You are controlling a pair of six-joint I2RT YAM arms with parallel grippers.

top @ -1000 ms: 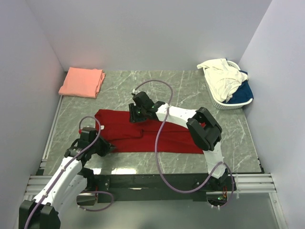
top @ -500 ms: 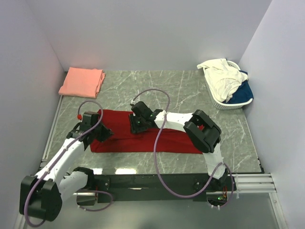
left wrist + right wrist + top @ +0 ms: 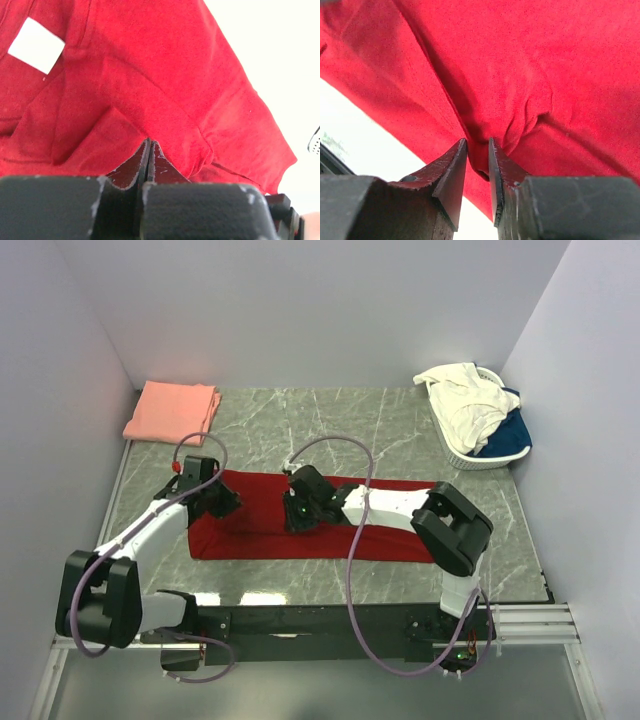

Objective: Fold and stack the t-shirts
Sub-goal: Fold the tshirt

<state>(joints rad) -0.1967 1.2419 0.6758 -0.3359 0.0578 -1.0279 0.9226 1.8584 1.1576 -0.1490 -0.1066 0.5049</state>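
Two tools are clenched on one deep red cotton t-shirt. It lies as a long flat band on the grey marbled counter, only a small gap away from the white plastic slatted basket and nearer to the arm bases than the basket is. The left tool has its jaws pressed fully together on a thin pinch of the red cloth, near the small white neck label. The right tool grasps a bunched ridge of the same cloth in a narrow gap between its jaws.

We judge this shirt to be light, very soft and limp. It will sag and wrinkle wherever it is not supported, so we would take it at an edge or hem, all layers together, at two spread points.

A salmon pink folded t-shirt rests at the far corner opposite to the basket. A cream-white t-shirt and a blue t-shirt lie in the basket itself.
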